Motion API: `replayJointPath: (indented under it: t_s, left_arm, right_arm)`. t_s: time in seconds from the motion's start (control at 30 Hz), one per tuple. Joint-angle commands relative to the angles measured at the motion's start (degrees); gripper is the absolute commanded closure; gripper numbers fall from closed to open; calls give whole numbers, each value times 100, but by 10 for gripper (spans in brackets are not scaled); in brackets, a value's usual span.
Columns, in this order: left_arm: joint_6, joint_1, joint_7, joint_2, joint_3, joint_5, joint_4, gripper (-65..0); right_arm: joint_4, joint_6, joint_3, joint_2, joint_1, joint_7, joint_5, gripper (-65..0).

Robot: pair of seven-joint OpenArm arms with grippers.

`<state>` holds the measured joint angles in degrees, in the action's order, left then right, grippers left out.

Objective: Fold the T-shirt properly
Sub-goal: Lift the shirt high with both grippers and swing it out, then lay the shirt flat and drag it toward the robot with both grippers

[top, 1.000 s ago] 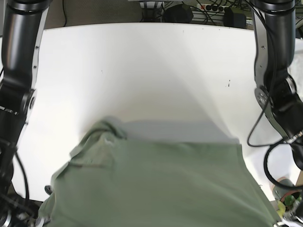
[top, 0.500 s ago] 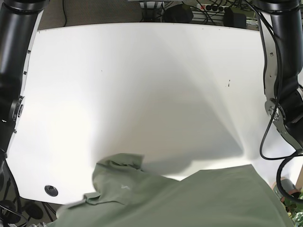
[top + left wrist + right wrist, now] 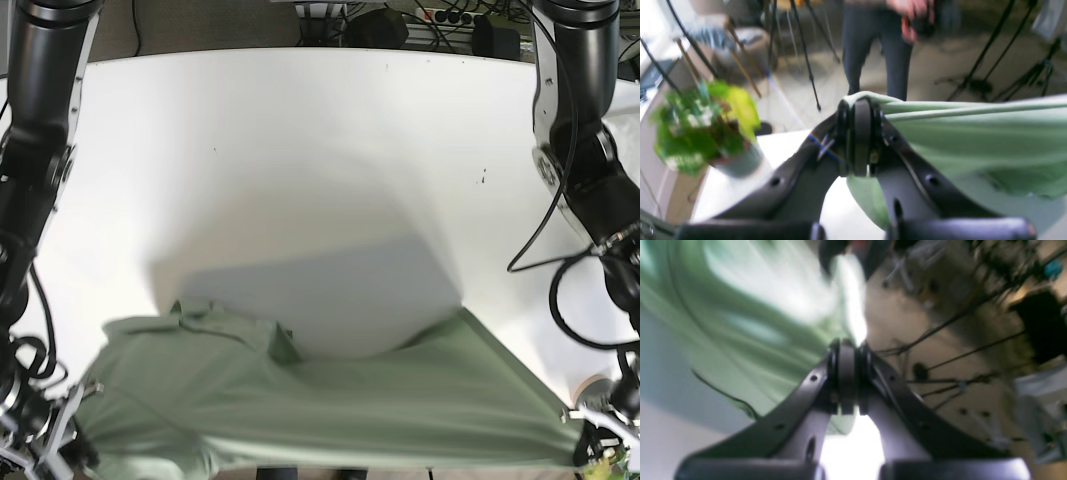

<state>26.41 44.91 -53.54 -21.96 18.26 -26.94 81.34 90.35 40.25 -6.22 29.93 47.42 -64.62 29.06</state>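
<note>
Base view shows the green T-shirt [image 3: 330, 400] stretched across the near edge of the white desk [image 3: 300, 150], its collar bunched toward the near left corner, with both arms reaching down to the cloth's outer corners; the fingers themselves are hidden there. Left wrist view shows what is missed from above: the left gripper [image 3: 858, 136] is closed tight on a corner of the cloth, a potted plant [image 3: 706, 133] and a standing person [image 3: 877, 46] being seen beyond. Right wrist view, heavily blurred, shows the right gripper [image 3: 846, 386] likewise pinched shut on the shirt's edge.
</note>
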Motion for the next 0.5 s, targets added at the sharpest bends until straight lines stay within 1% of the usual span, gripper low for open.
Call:
replayJointPath:
  t_s: [0.0, 0.03, 0.1, 0.27, 0.33, 0.47]
  left_arm:
    - [-26, -82, 171, -86, 24, -212, 336, 0]
    - [-26, -214, 171, -86, 24, -247, 380, 0]
    - [-26, -521, 171, -86, 33, -326, 433, 0]
    - [-26, -1312, 171, -121, 51, -458, 776, 0]
    - [-26, -1567, 171, -121, 51, -475, 943, 0]
    - [-26, -2315, 171, -121, 68, -467, 1356, 0]
  right_arm:
    - [438, -25, -253, 88, -201, 163, 26, 0]
    - [517, -25, -341, 70, -386, 163, 26, 0]
    - [675, -25, -534, -88, -843, 163, 26, 0]
    - [1150, -25, -965, -246, -1898, 163, 26, 0]
    - [1300, -25, -1070, -352, -2206, 163, 26, 0]
    - [1748, -25, -1317, -668, -3050, 163, 26, 0]
